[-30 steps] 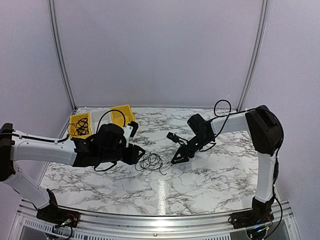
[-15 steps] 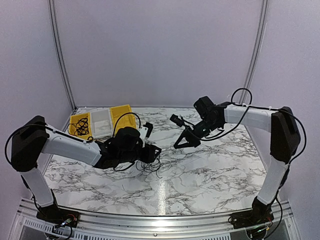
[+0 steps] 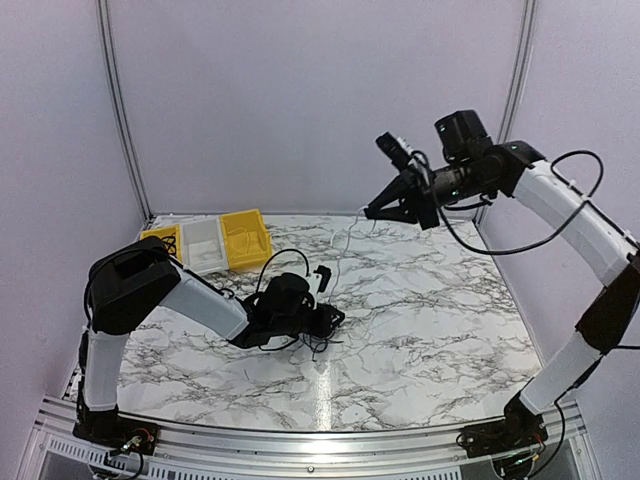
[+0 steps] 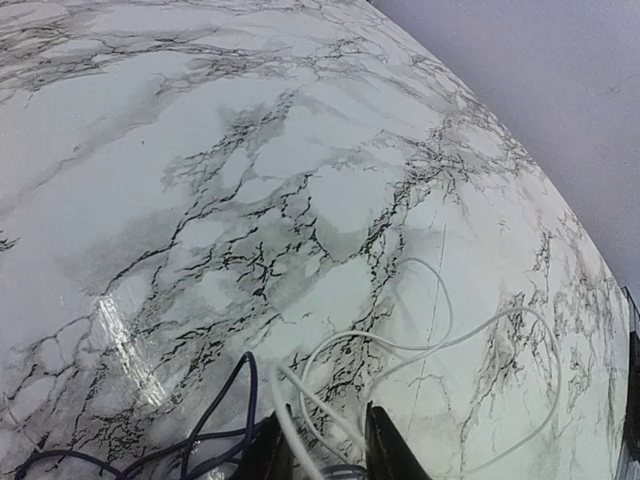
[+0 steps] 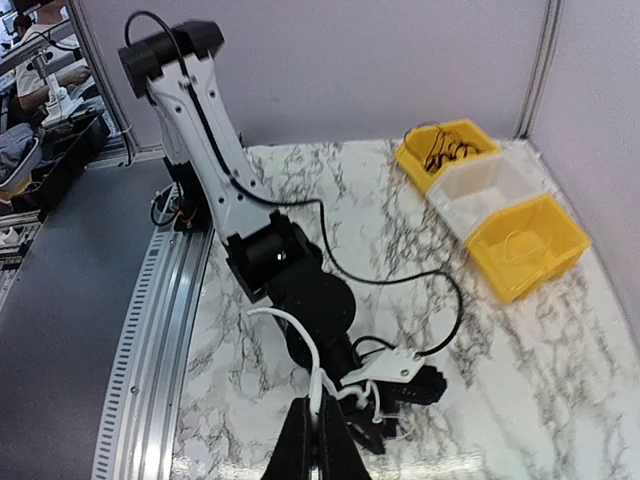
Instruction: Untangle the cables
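Note:
My right gripper (image 3: 372, 212) is raised high above the far side of the table, shut on the white cable (image 3: 341, 245). That cable hangs down to my left gripper (image 3: 333, 320). The right wrist view shows the white cable (image 5: 303, 335) pinched between my closed fingers (image 5: 322, 425). My left gripper (image 4: 325, 452) lies low at the table's middle, jaws narrow, with white cable loops (image 4: 400, 345) running between them. A dark cable (image 4: 243, 390) loops beside its left finger. Black cable loops (image 3: 300, 343) lie under and in front of it.
Three bins stand at the back left: a yellow one (image 3: 246, 240), a white one (image 3: 203, 246), and a yellow one (image 3: 159, 247) holding black cables. Grey walls and metal posts (image 3: 120, 110) enclose the marble table (image 3: 440, 320).
My right gripper has risen up and back, drawing the white cable out of the pile. My left gripper has moved right and down to the black cables.

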Robot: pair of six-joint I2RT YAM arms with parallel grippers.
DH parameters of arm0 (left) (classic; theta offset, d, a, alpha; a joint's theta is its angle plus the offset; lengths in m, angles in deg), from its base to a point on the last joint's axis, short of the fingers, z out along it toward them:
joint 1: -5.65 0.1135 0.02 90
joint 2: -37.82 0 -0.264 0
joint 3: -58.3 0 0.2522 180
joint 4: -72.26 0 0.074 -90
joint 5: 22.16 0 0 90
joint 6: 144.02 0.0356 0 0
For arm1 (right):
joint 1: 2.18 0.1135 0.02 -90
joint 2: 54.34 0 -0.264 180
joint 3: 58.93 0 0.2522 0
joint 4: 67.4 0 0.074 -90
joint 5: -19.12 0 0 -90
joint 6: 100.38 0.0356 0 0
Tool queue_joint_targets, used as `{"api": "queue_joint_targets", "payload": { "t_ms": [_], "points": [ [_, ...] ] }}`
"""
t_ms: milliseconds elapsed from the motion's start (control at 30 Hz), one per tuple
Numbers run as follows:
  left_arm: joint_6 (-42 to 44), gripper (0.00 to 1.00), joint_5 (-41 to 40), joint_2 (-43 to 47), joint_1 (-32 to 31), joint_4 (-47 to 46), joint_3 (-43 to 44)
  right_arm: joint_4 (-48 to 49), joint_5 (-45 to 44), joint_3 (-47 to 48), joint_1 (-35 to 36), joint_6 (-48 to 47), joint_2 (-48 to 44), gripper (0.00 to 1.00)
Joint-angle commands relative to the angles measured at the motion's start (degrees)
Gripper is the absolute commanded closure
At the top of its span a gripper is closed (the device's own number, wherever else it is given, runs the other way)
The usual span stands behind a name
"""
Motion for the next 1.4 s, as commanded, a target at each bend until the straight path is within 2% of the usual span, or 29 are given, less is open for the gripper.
{"api": "queue_joint_targets", "payload": {
  "t_ms": [0, 133, 267, 333, 433, 733, 867, 1000, 1233, 1367],
  "points": [
    [-2.40, 0.74, 2.26, -2.10, -0.35, -3.59, 0.20, 1.27, 4.44, 6.81, -3.39, -0.08, -6.16, 1.00],
    [-3.12, 0.75, 2.87, -2.72, -0.37, -4.23, -0.56, 4.45, 4.72, 9.84, -4.99, 2.22, -9.42, 1.00],
    [-3.37, 0.75, 3.23, -1.79, -0.37, -4.53, -1.61, 7.79, 2.09, 8.51, -5.15, 3.88, -12.10, 1.00],
    [-3.42, 0.69, 3.36, -0.48, -0.37, -4.73, -2.40, 9.30, 0.31, 6.04, -5.22, 4.86, -12.81, 1.00],
    [-3.41, 0.58, 2.74, 3.53, -0.50, -5.52, -4.72, 11.47, -1.41, 0.94, -5.45, 5.50, -13.70, 1.00],
    [-5.98, 0.52, 0.03, 22.76, -1.63, -6.21, -14.08, 10.79, -4.18, -8.70, -5.45, 1.95, -15.24, 1.00],
    [-2.94, 0.49, -1.07, 30.73, -1.69, -4.90, -17.44, 10.69, -5.28, -12.47, -5.46, 0.49, -15.76, 1.00],
    [3.63, 0.46, -3.46, 35.70, -1.69, 1.07, -17.62, 10.59, -5.24, -14.26, -5.30, 0.03, -16.01, 1.00],
    [15.35, 0.41, -1.68, 35.84, -1.97, 7.57, -13.63, 10.32, -4.64, -15.50, -3.66, 0.17, -16.31, 1.00],
    [20.54, 0.43, -1.83, 33.85, -3.75, 9.09, -10.59, 9.29, -6.56, -15.68, -1.31, -0.83, -16.76, 1.00]
  ]
}}
